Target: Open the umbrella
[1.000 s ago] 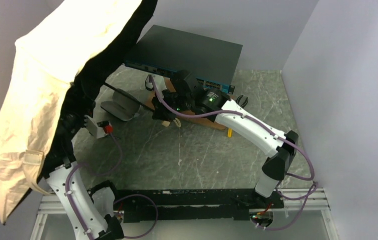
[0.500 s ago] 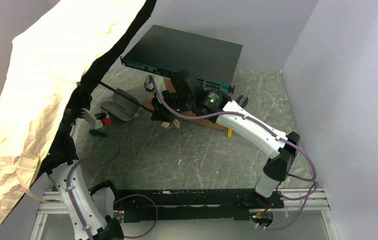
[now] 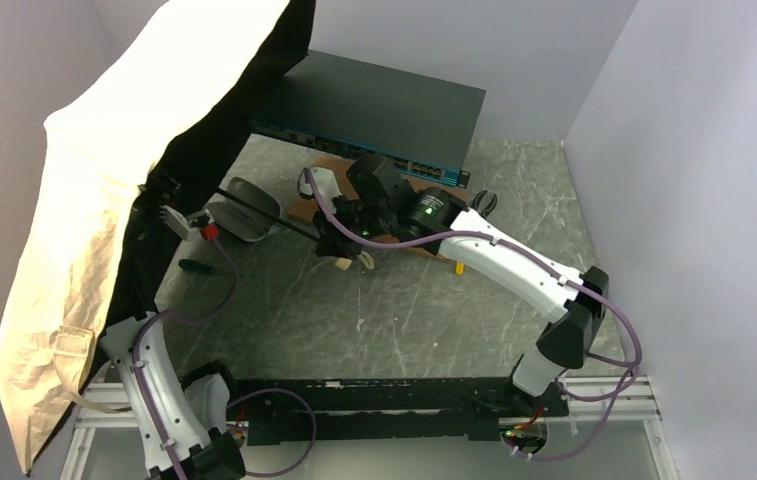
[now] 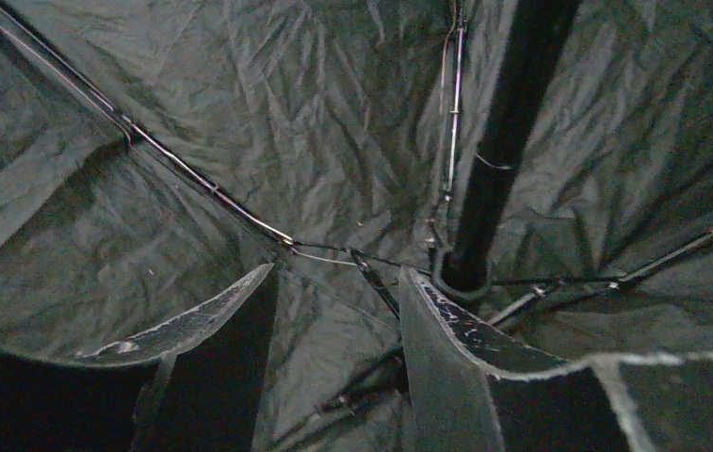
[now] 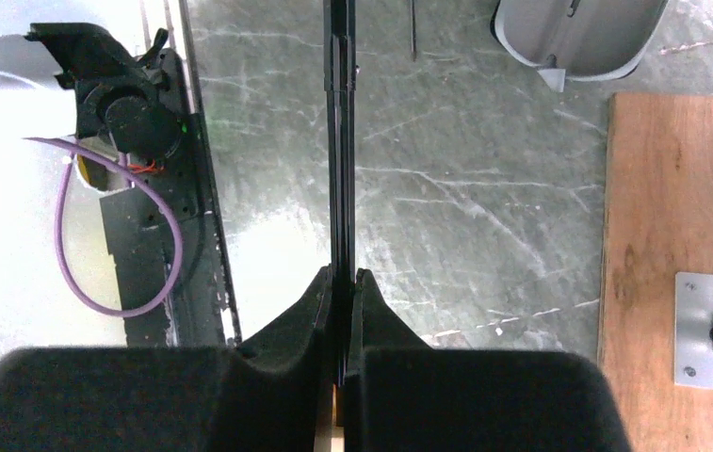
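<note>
The umbrella is seen spread open over the left side of the table. Its tan canopy is tilted up and its black underside is turned toward the arms. Its thin black shaft is run slantwise from the canopy down toward the table's middle, where it is clamped between the closed fingers of the right gripper. The left gripper is held up under the canopy, just beside the shaft, with its fingers parted; only wrinkled black fabric and thin ribs are seen between them. The oval case is laid on the table below the shaft. A wooden board and a network switch are found farther back.
</note>
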